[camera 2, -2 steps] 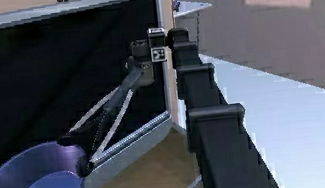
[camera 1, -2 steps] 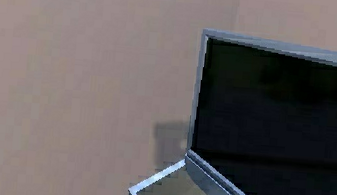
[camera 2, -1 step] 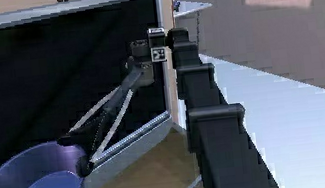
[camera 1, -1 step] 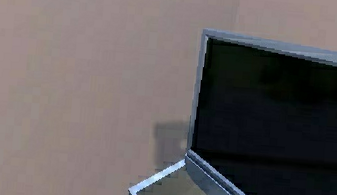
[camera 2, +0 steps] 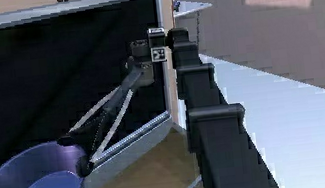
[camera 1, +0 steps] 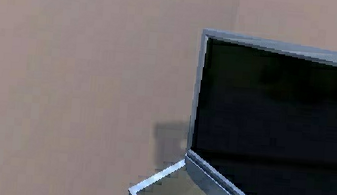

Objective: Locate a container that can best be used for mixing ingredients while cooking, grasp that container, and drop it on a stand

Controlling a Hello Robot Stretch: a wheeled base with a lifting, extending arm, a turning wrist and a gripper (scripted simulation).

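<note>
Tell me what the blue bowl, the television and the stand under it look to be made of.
Blue bowl: smooth, with a soft sheen along its rim; glazed ceramic or plastic, hard to say which. Television: black glassy panel in a matte grey frame, likely plastic or metal. Stand: flat brownish-tan top with a pale grey edge, matte; perhaps painted wood or laminate.

bowl (camera 2: 37,184) cropped bottom-left, television (camera 1: 275,124) cropped right

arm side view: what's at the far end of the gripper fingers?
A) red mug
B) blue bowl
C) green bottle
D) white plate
B: a round blue bowl shows at the far end of the gripper, low at the arm side view's left, in front of the large black screen.
</note>
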